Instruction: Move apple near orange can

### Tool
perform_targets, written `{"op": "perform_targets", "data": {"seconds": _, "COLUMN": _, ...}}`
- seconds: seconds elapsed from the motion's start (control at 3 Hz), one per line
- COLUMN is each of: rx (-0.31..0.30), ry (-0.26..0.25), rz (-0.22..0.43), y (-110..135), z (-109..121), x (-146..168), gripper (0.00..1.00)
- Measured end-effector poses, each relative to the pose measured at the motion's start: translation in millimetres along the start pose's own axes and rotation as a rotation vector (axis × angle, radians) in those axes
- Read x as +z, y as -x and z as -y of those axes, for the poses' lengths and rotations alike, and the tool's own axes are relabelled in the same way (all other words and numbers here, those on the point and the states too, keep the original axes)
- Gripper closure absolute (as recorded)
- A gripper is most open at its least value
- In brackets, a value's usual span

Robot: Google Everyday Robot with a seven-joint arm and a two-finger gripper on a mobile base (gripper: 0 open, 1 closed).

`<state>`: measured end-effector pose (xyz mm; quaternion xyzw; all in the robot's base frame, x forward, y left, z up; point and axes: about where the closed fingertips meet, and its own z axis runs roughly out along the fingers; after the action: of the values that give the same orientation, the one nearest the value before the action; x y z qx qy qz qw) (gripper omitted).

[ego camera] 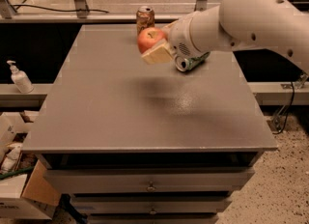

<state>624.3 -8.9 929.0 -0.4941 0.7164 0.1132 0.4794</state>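
The red-orange apple (147, 38) is held in my gripper (153, 43), which is shut on it above the grey table (120, 107) near the far edge. A tan finger (155, 55) shows under the apple. The orange can (145, 19) stands upright at the table's far edge, just behind and slightly left of the apple. The white arm (251, 20) reaches in from the right. The apple's shadow lies on the table below it.
A green and silver can (189, 63) lies on its side just under the arm, right of the apple. A white pump bottle (19, 78) stands on a ledge to the left. Cardboard boxes (24, 194) sit on the floor at the lower left.
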Motion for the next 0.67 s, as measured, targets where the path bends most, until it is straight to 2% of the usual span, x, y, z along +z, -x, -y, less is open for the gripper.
{"op": "perform_targets", "data": {"seconds": 0.33, "rx": 0.028, "ry": -0.054, "rz": -0.025, "y": -19.2, "z": 43.3, "x": 5.7, "gripper": 1.00}}
{"op": "perform_targets", "data": {"seconds": 0.67, "rx": 0.036, "ry": -0.080, "rz": -0.058, "y": -30.0, "z": 79.2, "x": 21.2, "gripper": 1.00}}
